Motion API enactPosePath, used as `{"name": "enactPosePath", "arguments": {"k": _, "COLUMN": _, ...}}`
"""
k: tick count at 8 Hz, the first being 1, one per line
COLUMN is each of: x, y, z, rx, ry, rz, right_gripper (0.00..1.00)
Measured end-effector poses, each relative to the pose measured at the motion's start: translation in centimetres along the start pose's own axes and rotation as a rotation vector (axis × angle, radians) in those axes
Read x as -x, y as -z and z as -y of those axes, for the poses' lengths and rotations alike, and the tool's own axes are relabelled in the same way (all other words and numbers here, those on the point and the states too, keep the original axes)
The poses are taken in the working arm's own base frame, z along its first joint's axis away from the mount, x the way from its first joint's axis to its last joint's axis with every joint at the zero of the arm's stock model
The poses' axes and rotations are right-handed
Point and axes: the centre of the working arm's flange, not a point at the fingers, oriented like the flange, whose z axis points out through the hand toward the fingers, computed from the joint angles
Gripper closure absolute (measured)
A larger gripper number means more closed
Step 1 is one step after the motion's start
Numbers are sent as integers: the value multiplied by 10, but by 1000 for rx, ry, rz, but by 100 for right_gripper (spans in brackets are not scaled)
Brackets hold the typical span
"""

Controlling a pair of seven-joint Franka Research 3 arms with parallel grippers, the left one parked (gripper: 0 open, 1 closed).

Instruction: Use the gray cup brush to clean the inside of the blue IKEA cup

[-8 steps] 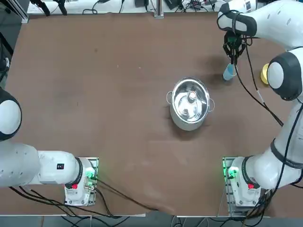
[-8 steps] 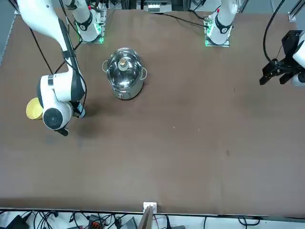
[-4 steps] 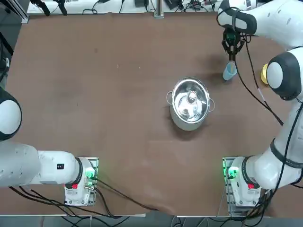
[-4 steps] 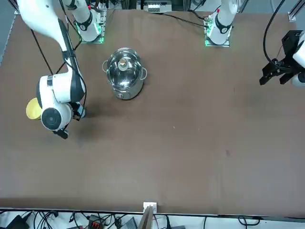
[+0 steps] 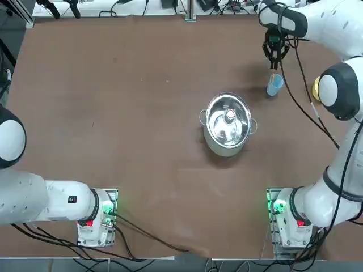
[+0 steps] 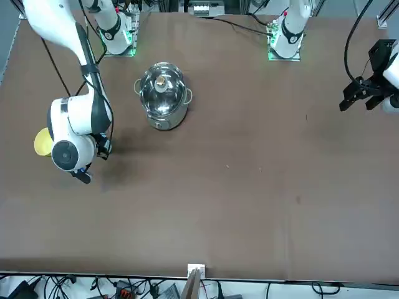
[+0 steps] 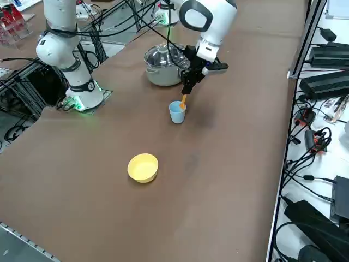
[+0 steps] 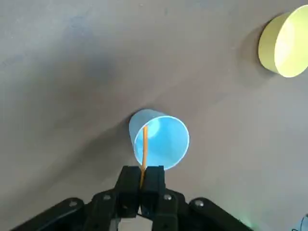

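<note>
Right now the right gripper (image 8: 141,185) is clamped narrow on the upper end of the gray cup brush (image 8: 144,153), which shows mostly as a thin orange stem. The blue IKEA cup (image 8: 160,139) stands upright on the brown table (image 5: 125,113), toward the far right part of it, between the steel pot (image 5: 228,123) and the yellow bowl (image 7: 143,167) but touching neither. In the side view the gripper (image 7: 192,82) hangs above the cup (image 7: 177,112), slightly to the right, and the brush (image 7: 183,101) runs down from it at a slight slant, its lower end dipping past the rim. The wrist view agrees: the stem's long axis points almost straight down into the cup's open mouth, close to one wall and not centred. That is the relation the coming move turns on, in my judgement: the cup lies directly beneath the fingers, so scrubbing calls for strokes along the stem's axis, kept gentle, since a sideways push could tip the light tumbler.
</note>
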Motion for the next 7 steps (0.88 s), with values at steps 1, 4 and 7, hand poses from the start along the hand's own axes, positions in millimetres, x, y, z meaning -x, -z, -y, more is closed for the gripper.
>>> {"name": "enactPosePath", "arguments": {"k": 1, "x": 1, "y": 8, "z": -3, "rx": 7, "ry": -3, "rz": 10, "right_gripper": 95}}
{"name": "enactPosePath", "arguments": {"k": 4, "x": 3, "y": 32, "z": -21, "rx": 35, "ry": -22, "rz": 38, "right_gripper": 95}}
{"name": "enactPosePath", "arguments": {"k": 7, "x": -11, "y": 40, "z": -63, "rx": 152, "ry": 16, "rz": 25, "right_gripper": 95}}
